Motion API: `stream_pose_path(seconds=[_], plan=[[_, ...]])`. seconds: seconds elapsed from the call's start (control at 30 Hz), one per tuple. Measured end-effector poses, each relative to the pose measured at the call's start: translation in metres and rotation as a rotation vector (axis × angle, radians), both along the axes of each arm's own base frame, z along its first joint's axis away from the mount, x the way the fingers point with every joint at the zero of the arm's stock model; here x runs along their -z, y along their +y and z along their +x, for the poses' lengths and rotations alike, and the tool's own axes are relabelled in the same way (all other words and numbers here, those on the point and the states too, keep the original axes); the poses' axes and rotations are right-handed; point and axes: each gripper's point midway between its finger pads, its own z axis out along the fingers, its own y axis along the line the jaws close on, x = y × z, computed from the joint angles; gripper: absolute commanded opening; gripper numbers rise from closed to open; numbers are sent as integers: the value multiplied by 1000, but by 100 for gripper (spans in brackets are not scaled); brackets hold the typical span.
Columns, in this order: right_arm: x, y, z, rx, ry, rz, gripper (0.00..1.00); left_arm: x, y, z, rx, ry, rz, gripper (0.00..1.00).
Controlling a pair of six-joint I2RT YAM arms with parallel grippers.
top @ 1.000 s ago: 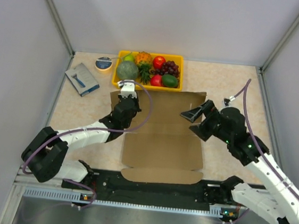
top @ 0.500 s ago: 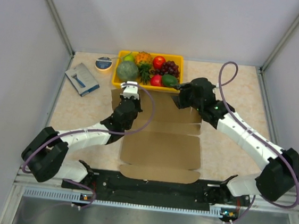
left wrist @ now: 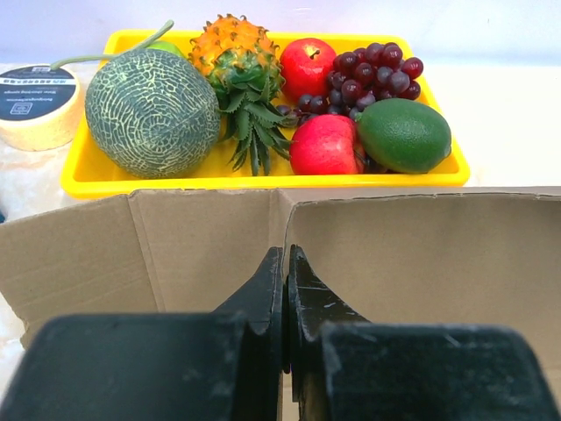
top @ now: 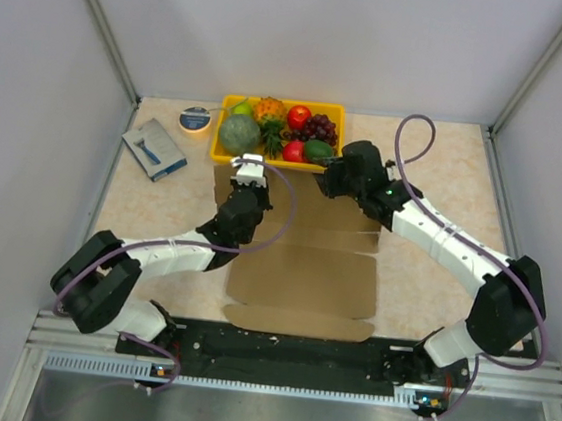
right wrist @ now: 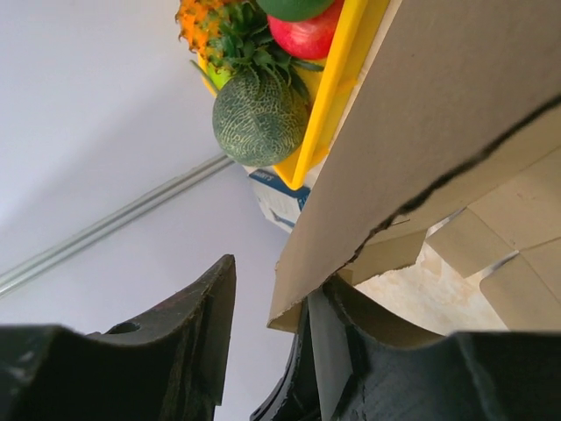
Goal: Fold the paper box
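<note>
Your left gripper is pinched shut at the 11 o'clock flap of the paper box; your right gripper straddles its 1 o'clock flap, jaws parted.

The paper box in the middle, fruit tray just behind it, tape roll left of the tray, packet before the roll

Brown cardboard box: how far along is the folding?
Early. The plain brown cardboard sheet lies mostly flat; only its far flap stands up. Left jaws are shut at it, right jaws straddle its edge, not yet closed. Everything else is unfolded.
</note>
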Motion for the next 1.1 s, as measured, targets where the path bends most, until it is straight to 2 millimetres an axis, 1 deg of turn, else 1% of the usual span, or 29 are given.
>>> stream_pose_path(seconds=[0.07,0.1,0.2,0.33,0.37,0.4,0.43,0.47,0.53,0.57,0.67,0.7,0.77,0.8,0.87,0.93,0.97,1.03,1.1], plan=[[4,-1,0,9,6,-14,36,2,-2,1,1,-1,-2,0],[7,-1,1,13,9,-20,32,3,-4,1,3,-1,-5,0],[11,-2,2,26,11,-37,27,6,-8,3,3,-4,-26,0],[15,-5,1,38,10,-63,12,7,-12,5,2,-11,-61,0],[16,-6,1,41,8,-73,7,7,-14,5,2,-15,-72,0],[18,-7,1,44,7,-79,0,6,-15,6,1,-18,-83,0],[21,-8,1,48,9,-86,0,6,-16,6,2,-20,-94,3],[24,-9,0,50,12,-93,0,6,-16,6,3,-19,-99,7],[27,-11,-2,54,6,-93,0,7,-19,5,13,-15,-108,24],[28,-13,-2,55,-4,-95,0,8,-20,4,23,-10,-112,42],[32,-20,-8,54,-39,-95,0,10,-23,-8,75,-1,-144,62],[35,-23,-10,54,-50,-95,0,7,-22,-15,95,-4,-160,64],[39,-26,-13,54,-75,-91,0,-1,-18,-31,129,-3,-199,64],[39,-27,-13,54,-90,-90,0,-7,-15,-37,140,-9,-223,61],[38,-29,-14,50,-112,-94,0,-23,-4,-57,171,-24,-282,57],[38,-31,-16,47,-130,-101,0,-38,11,-78,189,-46,-349,49],[37,-32,-17,47,-139,-100,0,-42,17,-86,191,-46,-370,46],[36,-35,-19,47,-151,-104,0,-44,32,-98,174,-20,-411,40],[34,-36,-20,49,-164,-102,0,-35,43,-103,141,27,-429,40]])
